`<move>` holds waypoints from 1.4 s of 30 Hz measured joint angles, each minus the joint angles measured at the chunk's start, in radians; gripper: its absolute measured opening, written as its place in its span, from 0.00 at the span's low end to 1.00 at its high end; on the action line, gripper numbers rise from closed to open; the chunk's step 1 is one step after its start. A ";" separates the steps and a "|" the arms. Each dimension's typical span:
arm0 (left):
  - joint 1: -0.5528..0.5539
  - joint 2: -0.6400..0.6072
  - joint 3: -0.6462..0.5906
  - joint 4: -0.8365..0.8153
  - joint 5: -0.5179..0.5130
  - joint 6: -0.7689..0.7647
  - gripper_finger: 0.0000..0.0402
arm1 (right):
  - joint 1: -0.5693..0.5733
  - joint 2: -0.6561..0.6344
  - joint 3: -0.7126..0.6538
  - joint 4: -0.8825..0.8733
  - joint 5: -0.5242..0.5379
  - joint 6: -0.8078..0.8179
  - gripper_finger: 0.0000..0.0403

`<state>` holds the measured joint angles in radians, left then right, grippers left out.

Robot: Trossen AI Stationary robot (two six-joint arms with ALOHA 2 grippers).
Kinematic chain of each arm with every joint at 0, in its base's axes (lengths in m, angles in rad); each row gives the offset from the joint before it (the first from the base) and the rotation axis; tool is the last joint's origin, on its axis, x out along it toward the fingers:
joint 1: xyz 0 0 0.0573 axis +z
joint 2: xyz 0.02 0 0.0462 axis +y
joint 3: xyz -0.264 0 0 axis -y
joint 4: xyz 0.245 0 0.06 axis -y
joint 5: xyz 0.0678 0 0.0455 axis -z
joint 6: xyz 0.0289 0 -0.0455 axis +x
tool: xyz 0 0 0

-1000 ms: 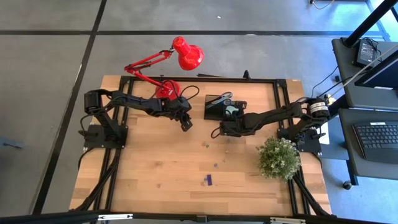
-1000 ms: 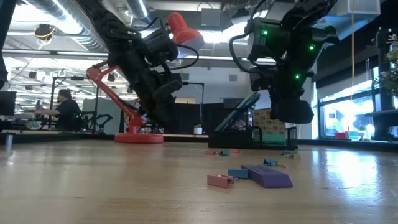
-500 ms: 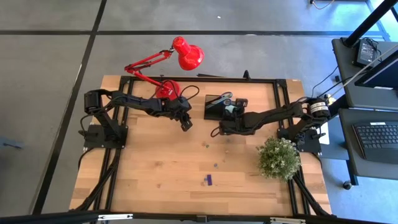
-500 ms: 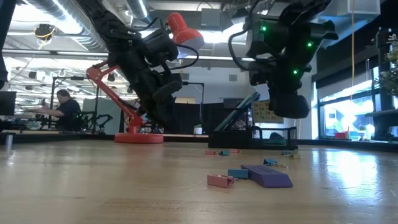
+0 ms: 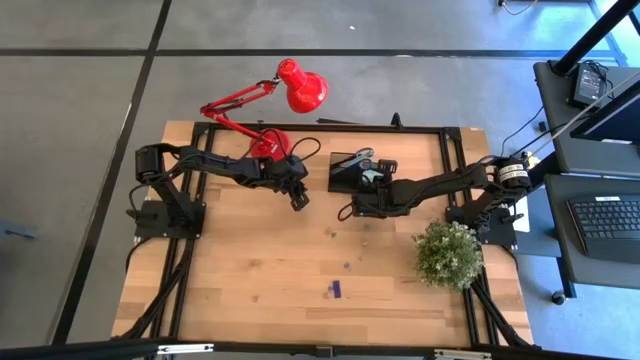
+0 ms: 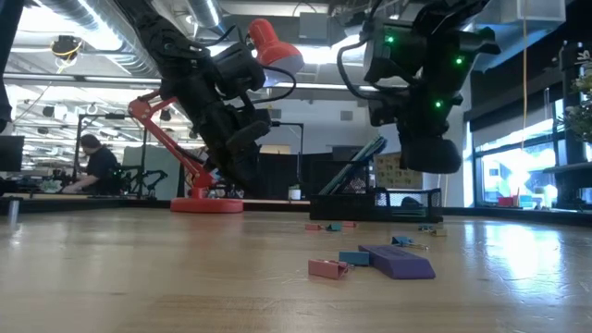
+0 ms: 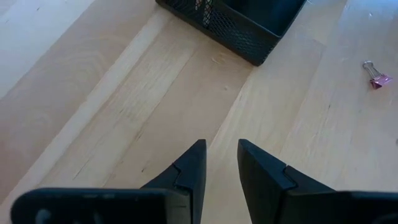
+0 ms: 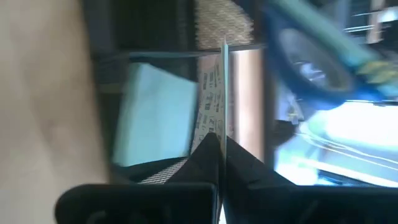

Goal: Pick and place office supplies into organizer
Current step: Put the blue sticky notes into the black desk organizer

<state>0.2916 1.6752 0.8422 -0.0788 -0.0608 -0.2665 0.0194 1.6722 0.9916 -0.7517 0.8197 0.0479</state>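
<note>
The right gripper (image 8: 221,146) pinches a thin printed card (image 8: 214,93) edge-on over the black mesh organizer (image 5: 352,172); the left gripper (image 7: 219,163) hangs slightly parted, empty.

— Where do the cameras sit?
— One hangs overhead, looking straight down on the table (image 5: 250,280); one sits at tabletop height, facing the room.
— And the wrists?
— Close in. The left wrist and overhead views share the organizer (image 7: 249,28).
</note>
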 joint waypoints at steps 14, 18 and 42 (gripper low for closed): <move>0.000 0.000 0.000 -0.002 0.000 0.000 0.21 | -0.041 0.043 -0.052 0.074 0.000 -0.053 0.00; 0.000 0.000 0.000 -0.003 0.000 0.000 0.21 | -0.058 0.043 -0.085 0.088 0.026 -0.032 0.00; 0.000 0.000 0.000 0.000 -0.004 0.000 0.21 | -0.076 0.042 -0.096 0.132 -0.164 -0.054 0.26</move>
<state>0.2916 1.6752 0.8421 -0.0792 -0.0647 -0.2661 -0.0563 1.7142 0.8955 -0.6201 0.6553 -0.0066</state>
